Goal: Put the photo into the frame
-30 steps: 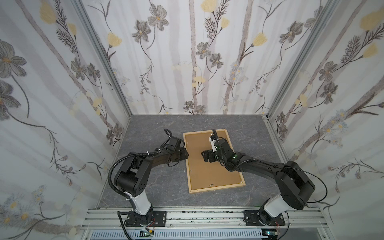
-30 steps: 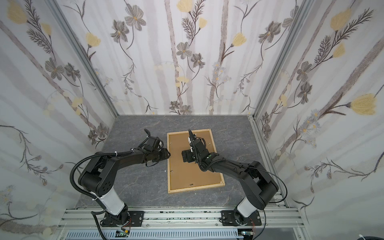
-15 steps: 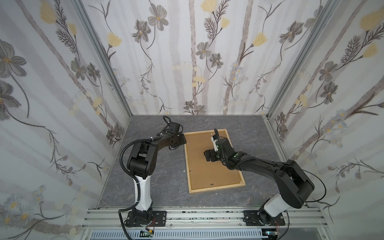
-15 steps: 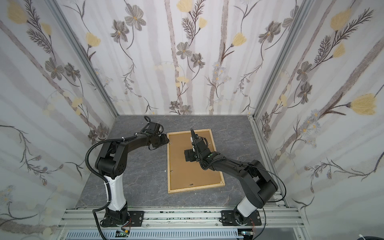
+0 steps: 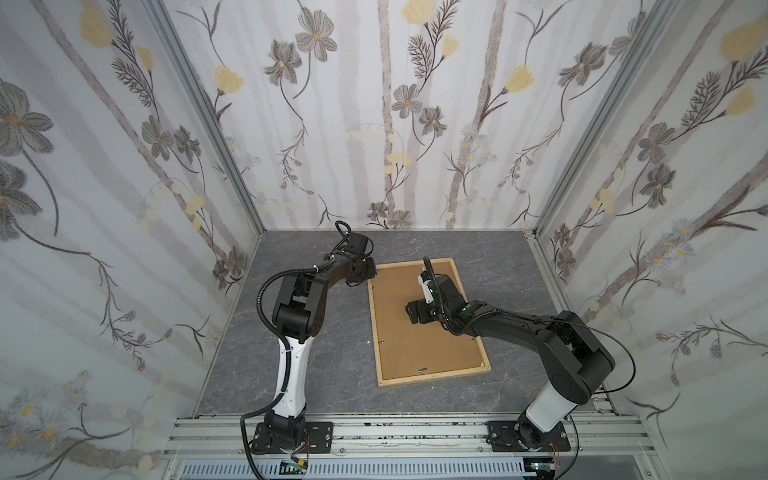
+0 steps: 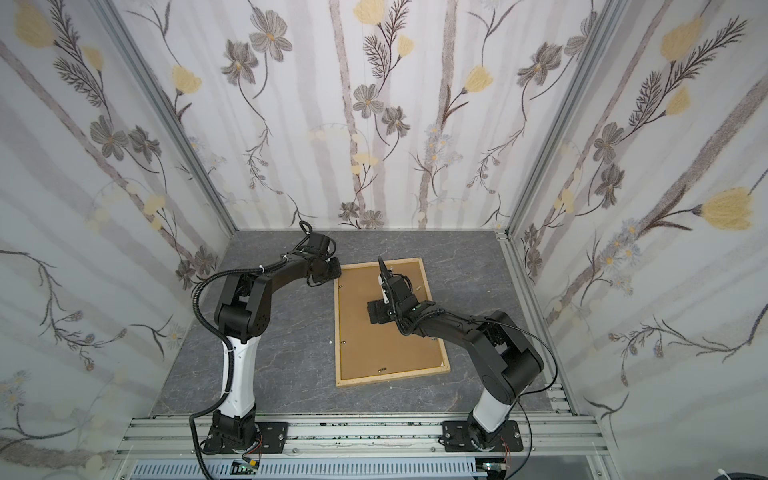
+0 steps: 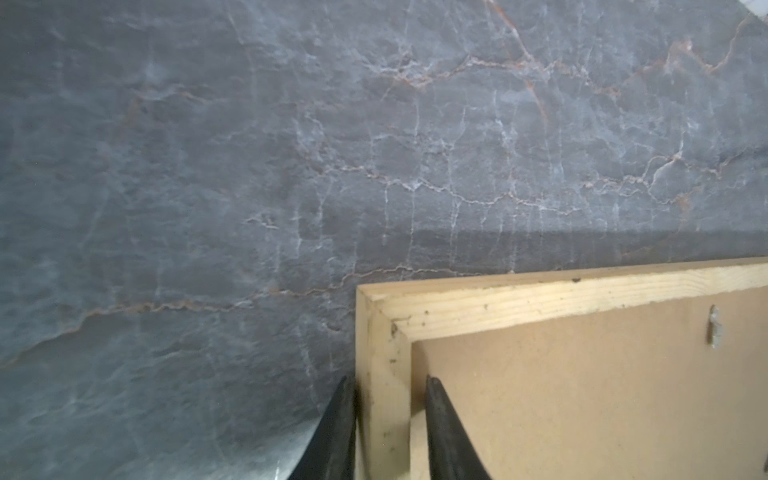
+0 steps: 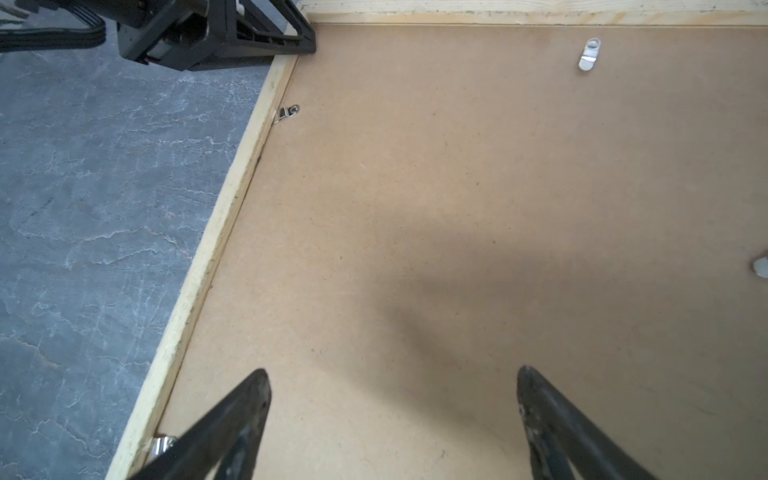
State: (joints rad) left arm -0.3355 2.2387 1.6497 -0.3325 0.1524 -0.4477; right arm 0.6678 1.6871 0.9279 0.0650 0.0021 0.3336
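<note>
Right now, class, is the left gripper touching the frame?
Cannot tell. In the left wrist view the left gripper straddles the frame near its corner; neither contact nor gap shows plainly.

Left arm [image 5: 297, 316], black with a white lower link: upright from its base, elbow high, forearm reaching forward and down; left gripper [image 7: 384, 380] low, black fingers [image 7: 338, 424] set close on one strip of the light natural-wood rectangular frame [image 7: 540, 299], one finger on each side; right arm [image 5: 523, 326]: stretched low toward the left; right gripper [image 8: 392, 372] pointed down, jaws spread wide, holding nothing.
</note>
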